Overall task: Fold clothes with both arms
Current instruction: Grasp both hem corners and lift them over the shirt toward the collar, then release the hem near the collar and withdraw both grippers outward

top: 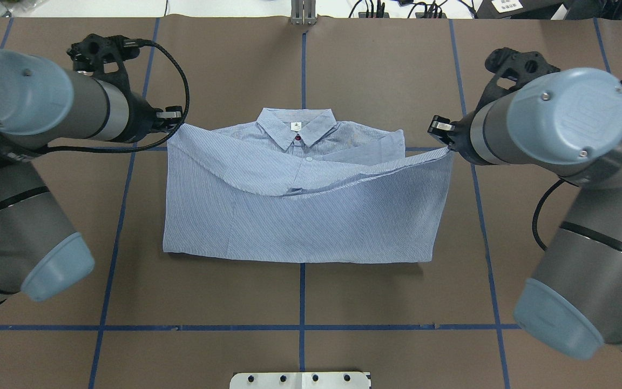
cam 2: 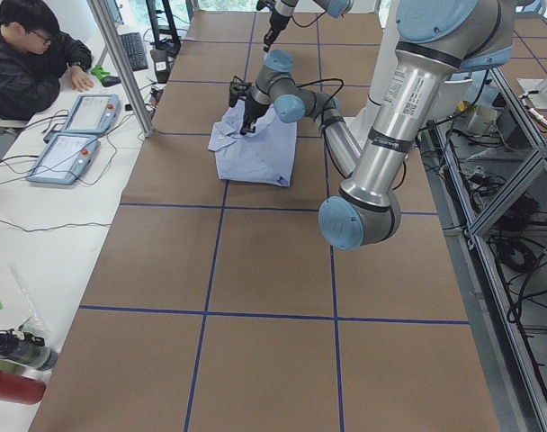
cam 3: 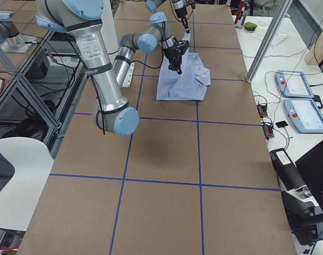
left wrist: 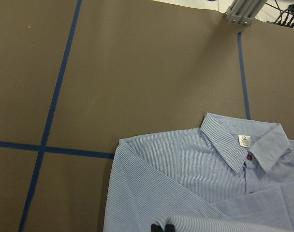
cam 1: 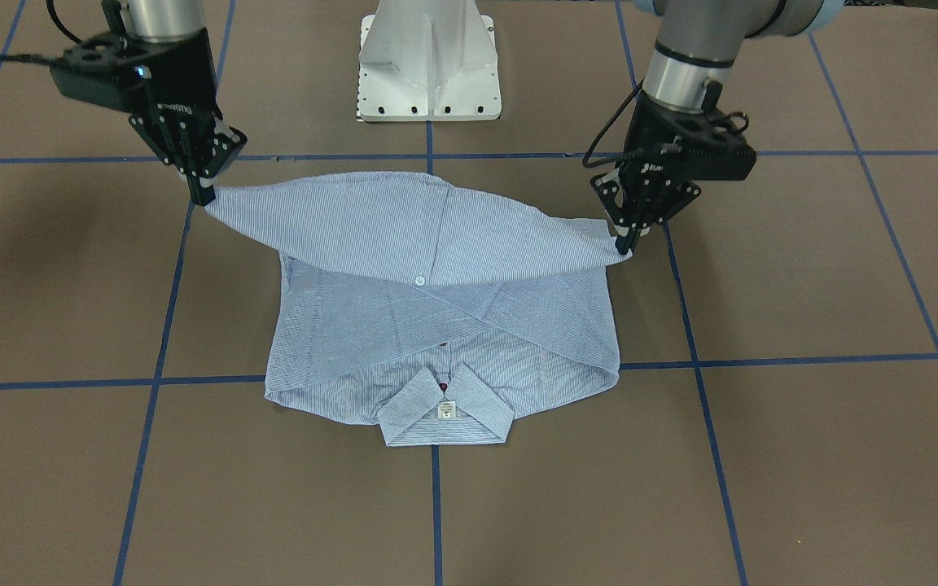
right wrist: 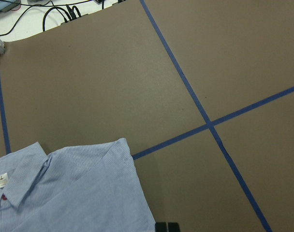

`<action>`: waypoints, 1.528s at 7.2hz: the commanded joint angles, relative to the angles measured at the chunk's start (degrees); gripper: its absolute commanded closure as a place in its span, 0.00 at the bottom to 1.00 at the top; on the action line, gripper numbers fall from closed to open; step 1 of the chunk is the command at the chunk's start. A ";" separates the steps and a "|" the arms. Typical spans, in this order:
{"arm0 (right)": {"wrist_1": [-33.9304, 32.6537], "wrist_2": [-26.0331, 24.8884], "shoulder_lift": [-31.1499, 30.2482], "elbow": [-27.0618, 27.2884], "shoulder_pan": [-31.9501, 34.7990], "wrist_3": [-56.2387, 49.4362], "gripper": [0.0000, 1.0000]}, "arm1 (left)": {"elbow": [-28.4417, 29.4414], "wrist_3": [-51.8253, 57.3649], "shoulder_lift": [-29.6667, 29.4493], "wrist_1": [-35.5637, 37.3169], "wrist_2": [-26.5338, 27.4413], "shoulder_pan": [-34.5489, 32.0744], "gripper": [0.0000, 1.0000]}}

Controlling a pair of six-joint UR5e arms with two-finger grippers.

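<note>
Brown bench [cam 1: 803, 268] with blue tape lines [cam 1: 436, 513] is carrying the shirt [cam 1: 436, 325] at frame centre; left tool [cam 1: 625, 242] and right tool [cam 1: 202, 195] are each pinching closed on a lifted hem corner.

Brown table [cam 1: 811, 260] gridded with blue tape lines [cam 1: 762, 360]. White pedestal base [cam 1: 428, 69] at twelve o'clock in the front-facing view. In the left side view, at ten o'clock, a seated person [cam 2: 26, 67] beside two teach pendants [cam 2: 89, 112]; bottles [cam 2: 17, 353] at seven o'clock. White chair [cam 3: 18, 175] at eight o'clock in the right side view.
</note>
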 commanded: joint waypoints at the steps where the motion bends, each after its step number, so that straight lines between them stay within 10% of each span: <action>1: 14.37 0.00 0.26 -13.94 0.96 -1.58 1.00 | 15.39 0.11 -3.51 -12.22 1.44 0.04 1.00; 6: 22.23 2.82 0.70 -24.79 4.04 -10.11 1.00 | 28.55 5.65 -4.75 -26.41 3.29 -0.14 1.00; 7: 23.11 2.73 1.05 -24.89 4.04 -10.02 0.65 | 28.29 6.87 -4.58 -26.68 2.68 -0.14 0.50; 8: 23.11 2.90 1.83 -24.89 3.95 -10.54 0.01 | 27.33 16.02 -4.41 -26.69 2.23 -0.48 0.01; 11: 22.24 14.92 2.29 -18.77 11.04 -12.38 0.00 | 17.36 35.54 0.32 -25.81 -14.81 -10.04 0.00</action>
